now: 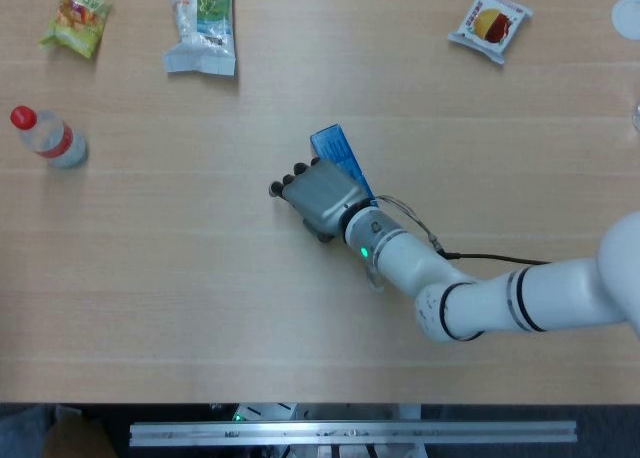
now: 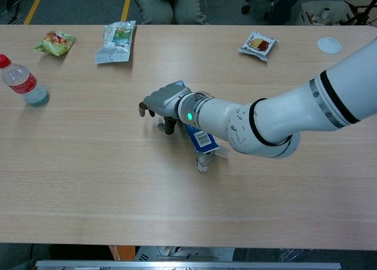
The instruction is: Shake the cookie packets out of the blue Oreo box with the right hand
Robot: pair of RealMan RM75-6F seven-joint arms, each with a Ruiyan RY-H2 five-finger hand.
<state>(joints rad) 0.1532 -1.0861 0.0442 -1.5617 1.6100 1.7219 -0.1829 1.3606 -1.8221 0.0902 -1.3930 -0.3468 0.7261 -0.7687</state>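
Observation:
The blue Oreo box (image 1: 339,154) lies flat on the wooden table, running diagonally, and its open flap end (image 2: 205,160) points toward the near edge. My right hand (image 1: 318,198) hovers low just left of the box's far half, with the wrist and forearm crossing over the box (image 2: 200,138). Its fingers (image 2: 143,108) are bent downward and apart on the box's left side, and nothing shows between them. No cookie packets are visible outside the box. My left hand appears in neither view.
A water bottle (image 1: 48,138) stands at the far left. A green snack bag (image 1: 76,21) and a white-green packet (image 1: 203,23) sit at the back left. A red-and-white packet (image 1: 489,24) and a white lid (image 2: 328,45) are at the back right.

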